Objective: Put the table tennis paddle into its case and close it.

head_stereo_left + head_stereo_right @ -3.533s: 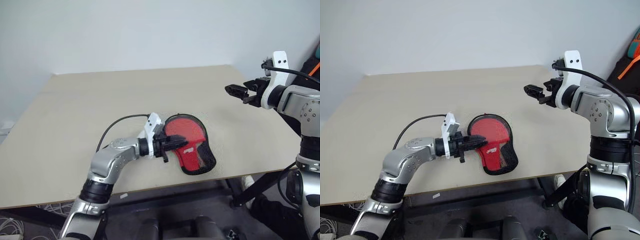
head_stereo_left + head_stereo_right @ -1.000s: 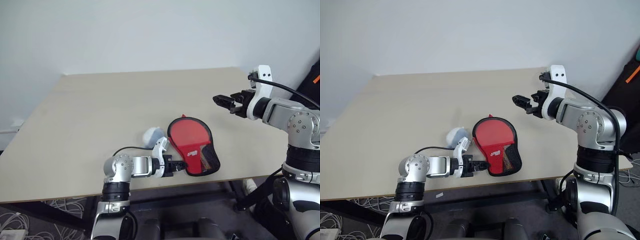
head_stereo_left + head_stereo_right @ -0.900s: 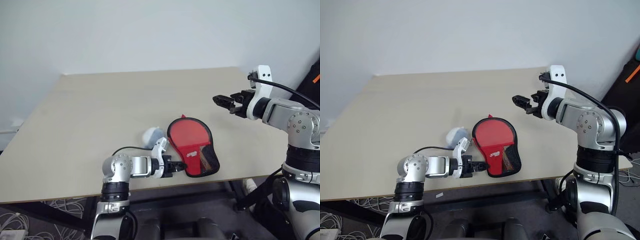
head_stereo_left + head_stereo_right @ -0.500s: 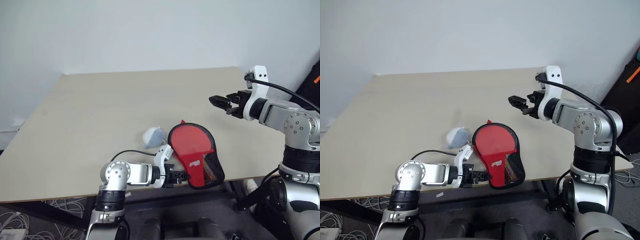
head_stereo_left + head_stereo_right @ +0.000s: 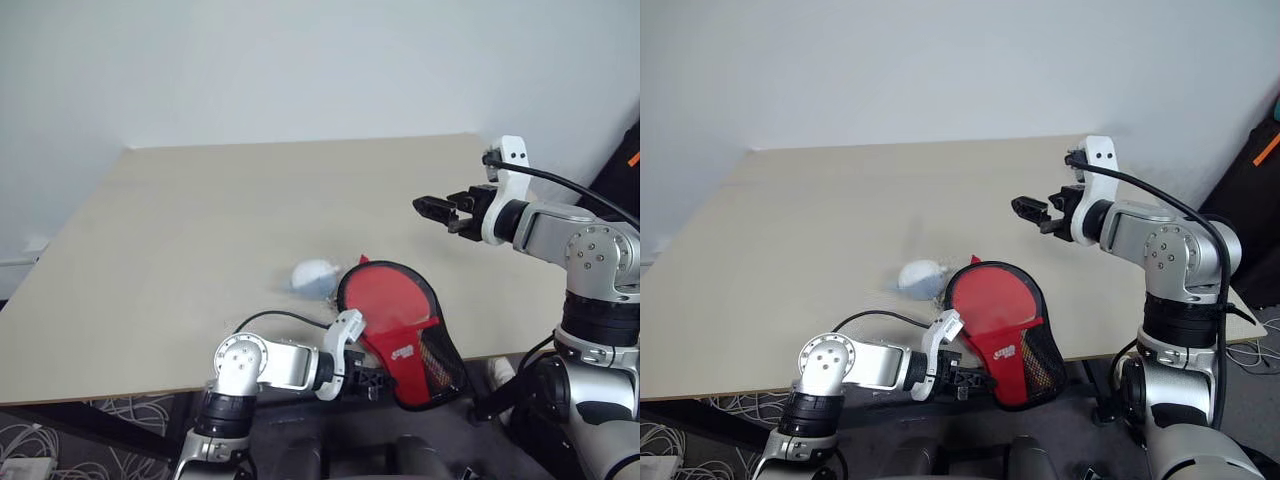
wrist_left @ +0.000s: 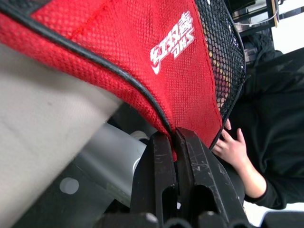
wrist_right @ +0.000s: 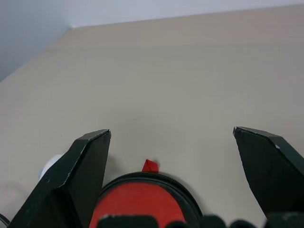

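Over the last second the left gripper [image 5: 372,381], clamped on the black rim at the narrow handle end of the case [image 5: 400,325], has drawn back toward the robot, dragging the case so that its handle end now hangs past the near edge of the table [image 5: 150,260] while the round end rests on the top. I judge this frees the rim for closing, though the case could slip off if let go.

The case shows its red mesh half with a white logo, a darker netted panel, and a small red tab at the far end; the paddle itself cannot be made out.

Just beyond lies a small white-grey lump [image 5: 313,275].

Farther, toward the right edge, the right gripper [image 5: 432,208] hovers with fingers spread wide, holding nothing.
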Robot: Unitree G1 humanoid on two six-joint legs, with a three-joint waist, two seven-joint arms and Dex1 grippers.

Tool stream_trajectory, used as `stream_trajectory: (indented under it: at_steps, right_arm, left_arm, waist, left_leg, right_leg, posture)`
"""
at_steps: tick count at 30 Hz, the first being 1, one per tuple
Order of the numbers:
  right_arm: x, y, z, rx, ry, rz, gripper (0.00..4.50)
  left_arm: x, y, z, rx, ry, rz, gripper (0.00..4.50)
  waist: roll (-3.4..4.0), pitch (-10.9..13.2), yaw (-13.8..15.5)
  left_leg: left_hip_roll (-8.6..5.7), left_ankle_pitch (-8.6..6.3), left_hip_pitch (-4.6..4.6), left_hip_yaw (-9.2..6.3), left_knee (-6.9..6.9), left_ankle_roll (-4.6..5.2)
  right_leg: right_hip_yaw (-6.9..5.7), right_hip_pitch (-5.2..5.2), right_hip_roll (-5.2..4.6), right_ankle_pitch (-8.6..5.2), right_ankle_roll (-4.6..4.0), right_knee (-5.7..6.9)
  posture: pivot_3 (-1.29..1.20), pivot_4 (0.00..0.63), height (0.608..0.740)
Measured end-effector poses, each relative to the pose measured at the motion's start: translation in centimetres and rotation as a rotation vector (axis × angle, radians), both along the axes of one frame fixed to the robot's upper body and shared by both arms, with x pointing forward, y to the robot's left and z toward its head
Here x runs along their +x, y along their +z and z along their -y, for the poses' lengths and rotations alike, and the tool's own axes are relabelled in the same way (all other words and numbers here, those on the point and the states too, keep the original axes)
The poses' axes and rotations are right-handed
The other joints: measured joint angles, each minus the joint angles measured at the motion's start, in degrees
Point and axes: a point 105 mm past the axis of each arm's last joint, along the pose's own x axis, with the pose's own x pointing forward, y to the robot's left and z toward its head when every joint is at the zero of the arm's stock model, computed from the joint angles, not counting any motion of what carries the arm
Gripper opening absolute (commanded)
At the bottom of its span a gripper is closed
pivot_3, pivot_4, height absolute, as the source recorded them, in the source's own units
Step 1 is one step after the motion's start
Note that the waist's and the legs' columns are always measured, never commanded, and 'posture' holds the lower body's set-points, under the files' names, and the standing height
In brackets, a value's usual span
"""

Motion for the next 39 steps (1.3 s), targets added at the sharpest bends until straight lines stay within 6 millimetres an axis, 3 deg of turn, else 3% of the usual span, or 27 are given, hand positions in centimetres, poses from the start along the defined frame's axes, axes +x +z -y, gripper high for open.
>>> stream_trajectory:
  at_steps: [2,8,12,14,16,18,22,29,32,35,38,39]
  right_arm:
    - [0.0,-0.2,-0.1,0.001,0.003,-0.006,4.50]
    - [0.0,-0.2,-0.2,0.001,0.009,-0.007,4.50]
    - [0.1,-0.4,-0.3,0.003,0.020,-0.012,4.50]
    - [0.2,-0.5,-0.5,0.001,0.027,-0.015,4.50]
    - [0.4,-0.5,-0.7,-0.002,0.035,-0.013,4.50]
    - [0.5,-0.6,-0.9,-0.002,0.046,-0.019,4.50]
    - [1.0,-0.6,-1.5,-0.008,0.068,-0.016,4.50]
    - [1.5,0.0,-1.9,-0.025,0.095,0.007,4.50]
    - [1.7,0.1,-2.2,-0.032,0.112,0.016,4.50]
    - [2.0,0.0,-2.7,-0.047,0.137,0.017,4.50]
    - [2.4,-0.2,-3.0,-0.057,0.150,0.019,4.50]
    - [2.6,-0.2,-3.1,-0.064,0.155,0.022,4.50]
  left_arm:
    - [0.0,0.0,0.0,0.002,-0.002,0.001,0.03]
    - [0.0,0.4,-1.3,0.028,-0.016,0.038,2.03]
    - [1.4,1.8,-3.7,0.074,0.001,0.141,3.41]
    - [1.5,2.6,-4.3,0.097,-0.026,0.212,3.34]
    - [2.0,3.2,-5.7,0.170,-0.042,0.303,2.93]
    - [2.2,4.1,-6.3,0.215,-0.083,0.417,2.93]
    - [2.0,6.5,-4.2,0.153,-0.199,0.680,2.93]
    - [2.8,6.9,-2.0,0.126,-0.294,0.983,2.93]
    - [3.8,7.2,-1.4,0.105,-0.265,1.058,2.33]
    - [4.7,7.0,-0.8,0.078,-0.213,1.102,1.24]
    - [5.2,5.6,-0.9,0.084,-0.174,1.086,0.11]
    - [5.2,4.9,-0.9,0.089,-0.168,1.064,0.05]
  waist:
    - [0.00,0.00,0.01]
    - [0.01,0.01,-0.04]
    - [0.02,0.03,-0.08]
    - [-0.01,0.05,-0.11]
    - [0.00,0.06,-0.34]
    - [0.01,0.08,-0.62]
    - [0.03,0.10,-0.88]
    - [0.05,0.12,-1.35]
    - [0.05,0.12,-1.32]
    - [0.04,0.13,-1.31]
    - [0.03,0.13,-1.32]
    - [0.04,0.13,-1.33]
  left_leg:
    - [0.00,0.00,0.00,0.00,0.00,0.00]
    - [0.01,0.00,0.00,0.00,-0.02,-0.01]
    - [0.02,0.01,0.00,0.02,-0.05,-0.02]
    - [0.02,0.00,-0.02,0.03,-0.05,-0.03]
    - [0.02,0.01,0.00,0.05,-0.12,-0.03]
    - [0.02,0.00,-0.04,0.06,-0.15,-0.06]
    - [-0.04,-0.01,-0.05,0.16,-0.17,-0.07]
    - [0.03,0.01,-0.03,0.19,-0.28,-0.02]
    - [0.03,0.02,-0.03,0.19,-0.26,-0.01]
    - [0.03,0.02,-0.03,0.20,-0.25,0.00]
    - [0.03,0.02,-0.02,0.20,-0.24,0.01]
    - [0.03,0.02,-0.01,0.20,-0.24,0.01]
  right_leg:
    - [0.00,0.00,0.00,0.00,0.00,0.00]
    - [0.00,-0.04,0.00,0.00,-0.01,0.00]
    - [0.00,-0.07,0.02,0.00,-0.02,-0.01]
    - [0.00,-0.08,0.02,0.00,-0.02,-0.01]
    - [0.02,-0.09,0.02,0.00,-0.03,-0.02]
    - [0.02,-0.11,0.01,0.00,-0.03,-0.07]
    - [0.08,-0.10,-0.08,0.00,-0.02,-0.16]
    - [0.12,-0.16,-0.01,-0.01,-0.02,-0.15]
    - [0.13,-0.14,0.00,-0.01,-0.01,-0.15]
    - [0.14,-0.14,0.00,-0.01,0.01,-0.15]
    - [0.14,-0.14,0.01,0.00,0.01,-0.12]
    - [0.14,-0.15,0.02,0.00,0.02,-0.11]
  posture:
    - [0.00,0.000,0.740]
    - [0.00,0.000,0.740]
    - [0.00,0.000,0.740]
    - [0.00,0.000,0.740]
    - [0.00,0.000,0.740]
    - [0.00,0.000,0.740]
    - [0.00,0.000,0.740]
    - [0.00,0.000,0.740]
    - [0.00,0.000,0.740]
    - [0.00,0.000,0.740]
    - [0.00,0.000,0.740]
    - [0.00,0.000,0.740]
